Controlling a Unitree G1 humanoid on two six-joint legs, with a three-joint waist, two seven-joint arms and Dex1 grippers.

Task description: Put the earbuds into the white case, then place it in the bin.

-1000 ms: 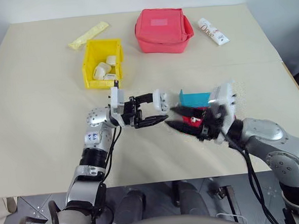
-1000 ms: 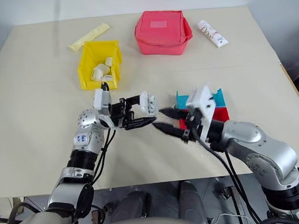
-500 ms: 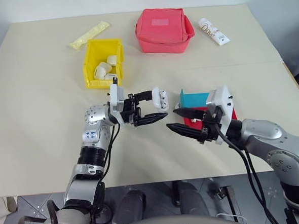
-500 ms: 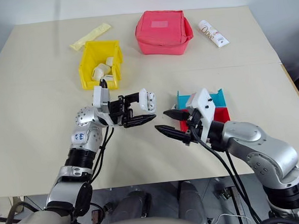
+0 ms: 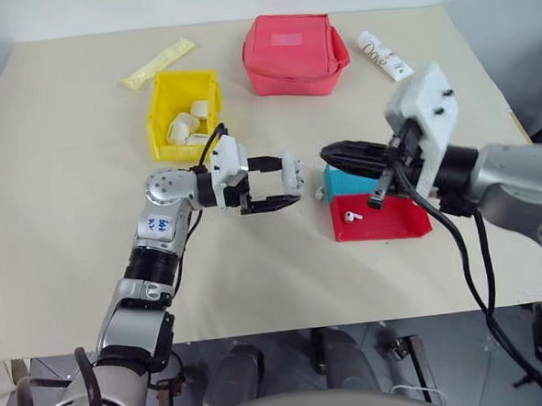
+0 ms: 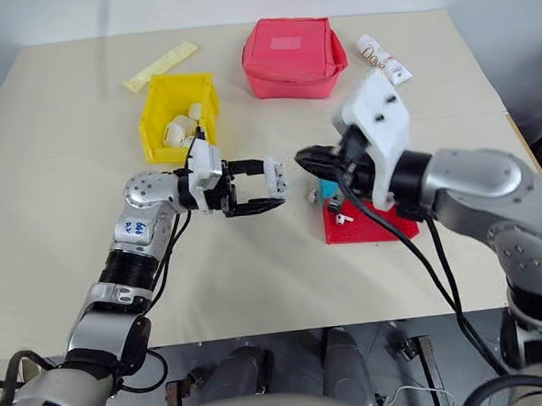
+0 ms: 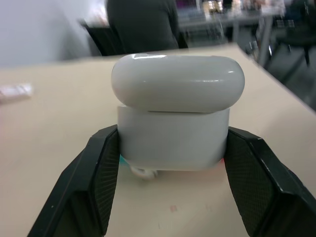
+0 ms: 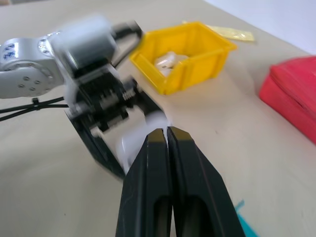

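My left gripper (image 5: 289, 181) is shut on the white case (image 5: 293, 171) and holds it above the table, pointing at the right gripper. In the left wrist view the case (image 7: 173, 138) sits between the two black fingers, lid uppermost; whether the lid is fully down I cannot tell. Just right of the case, my right gripper (image 5: 328, 152) hangs in the air, fingers pressed together (image 8: 166, 132) with nothing showing between them. One earbud (image 5: 350, 215) lies in the red tray (image 5: 392, 223). The yellow bin (image 5: 163, 118) stands behind the left gripper.
A teal tray (image 5: 346, 180) sits against the red tray's far side. Several white items lie in the bin. At the back are a red pouch (image 5: 294, 52), a white tube (image 5: 383, 56) and a yellow packet (image 5: 159, 63). A small white object (image 5: 318, 193) lies by the teal tray.
My right gripper lifted off the red tray, rose level with the case and shut. The left gripper, still holding the case, edged towards it and turned.
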